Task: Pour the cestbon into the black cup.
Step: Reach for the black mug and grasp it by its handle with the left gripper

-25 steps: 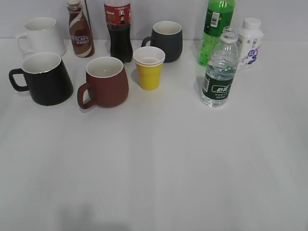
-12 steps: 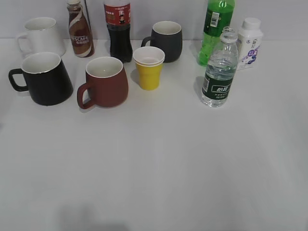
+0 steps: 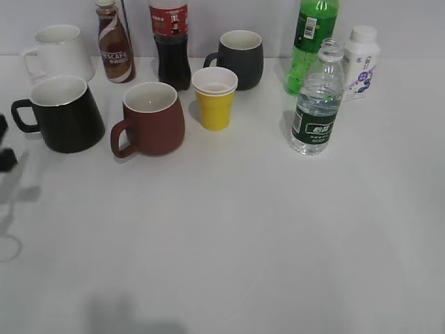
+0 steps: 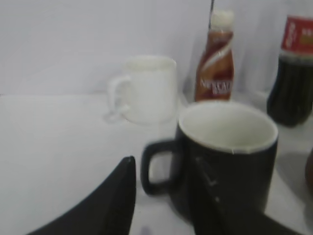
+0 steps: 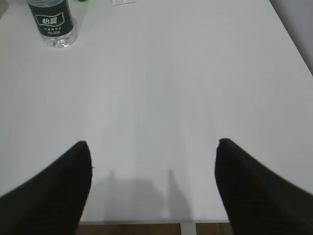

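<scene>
The black cup (image 3: 66,115) stands upright at the left of the table, white inside, handle pointing left. It also fills the left wrist view (image 4: 230,161). My left gripper (image 3: 5,149) shows at the left edge, just in front and to the left of the cup's handle. In its wrist view the left gripper (image 4: 164,161) is open and empty, with the handle (image 4: 156,169) seen between the jaws, beyond the tips. The cestbon (image 3: 318,104) stands upright and uncapped at the right, also at the top left of the right wrist view (image 5: 51,22). My right gripper (image 5: 154,144) is open and empty over the table's near edge.
A brown-red mug (image 3: 151,120) stands right of the black cup, then a yellow cup (image 3: 215,99). Along the back stand a white mug (image 3: 59,56), a Nescafe bottle (image 3: 115,45), a cola bottle (image 3: 171,45), a dark grey mug (image 3: 240,59), a green soda bottle (image 3: 311,42) and a white milk bottle (image 3: 360,62).
My left gripper has come into the exterior view at the left edge, near the black cup's handle. The bottles and cups have not moved.
</scene>
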